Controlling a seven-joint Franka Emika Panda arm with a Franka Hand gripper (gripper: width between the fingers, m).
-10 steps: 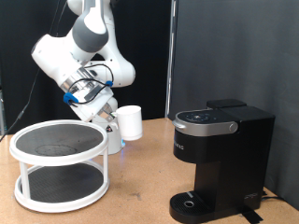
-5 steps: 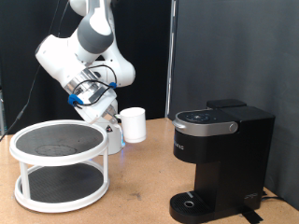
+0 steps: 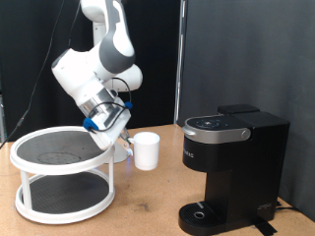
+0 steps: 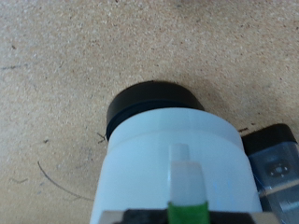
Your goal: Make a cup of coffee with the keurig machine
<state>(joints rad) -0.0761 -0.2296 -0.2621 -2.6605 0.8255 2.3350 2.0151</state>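
**At centre frame, a white cup is carried toward the coffee machine**

In the middle of the exterior view, a cup (image 3: 147,150) is held clear of the table (image 3: 148,202) by the gripper (image 3: 126,144), whose jaws are closed on it. The coffee machine (image 3: 232,167) stands at the right, a round white two-tier rack (image 3: 61,173) at the left. The cup is judged rigid, smooth and breakable; its handle seems the surest hold. The handle can be made out, held in the jaws, and in the wrist view the cup (image 4: 177,159) is cut off.

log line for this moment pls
gripper: holds cup | cup: in air, between white rack and keurig | drip base: bare
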